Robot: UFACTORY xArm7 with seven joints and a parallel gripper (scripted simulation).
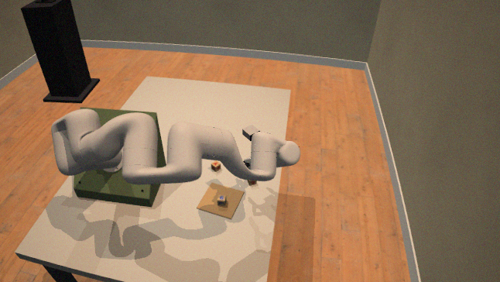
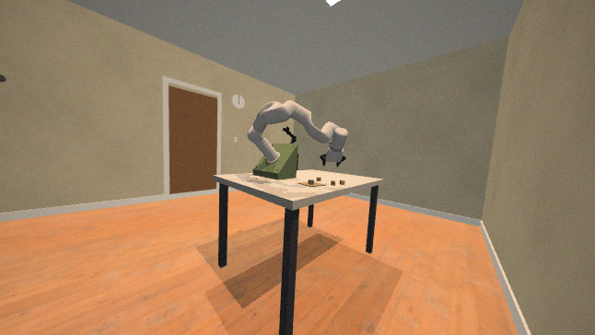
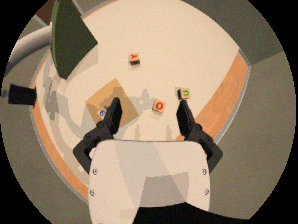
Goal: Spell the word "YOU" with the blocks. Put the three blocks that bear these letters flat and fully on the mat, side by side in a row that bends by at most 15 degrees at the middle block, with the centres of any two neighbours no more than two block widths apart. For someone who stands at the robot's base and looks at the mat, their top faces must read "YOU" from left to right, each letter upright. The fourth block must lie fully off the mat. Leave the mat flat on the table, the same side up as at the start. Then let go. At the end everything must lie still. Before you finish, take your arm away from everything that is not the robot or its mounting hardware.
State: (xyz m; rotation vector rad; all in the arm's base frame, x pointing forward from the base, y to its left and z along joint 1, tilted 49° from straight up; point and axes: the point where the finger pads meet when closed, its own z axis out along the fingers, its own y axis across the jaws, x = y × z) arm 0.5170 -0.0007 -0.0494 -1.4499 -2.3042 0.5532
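Currently gripper (image 3: 148,117) fully open, empty — above table (image 1: 201,101); one block (image 1: 221,199) on mat (image 1: 209,201).

There are four small blocks: one with a blue mark (image 3: 101,113), one with a red mark on top (image 3: 136,59), one with an orange ring (image 3: 158,106) and one with a green mark (image 3: 185,94). There is one brown mat (image 1: 209,201), one table (image 1: 193,101), one green base (image 1: 116,190), one white arm (image 1: 193,151) and one gripper (image 3: 148,123)
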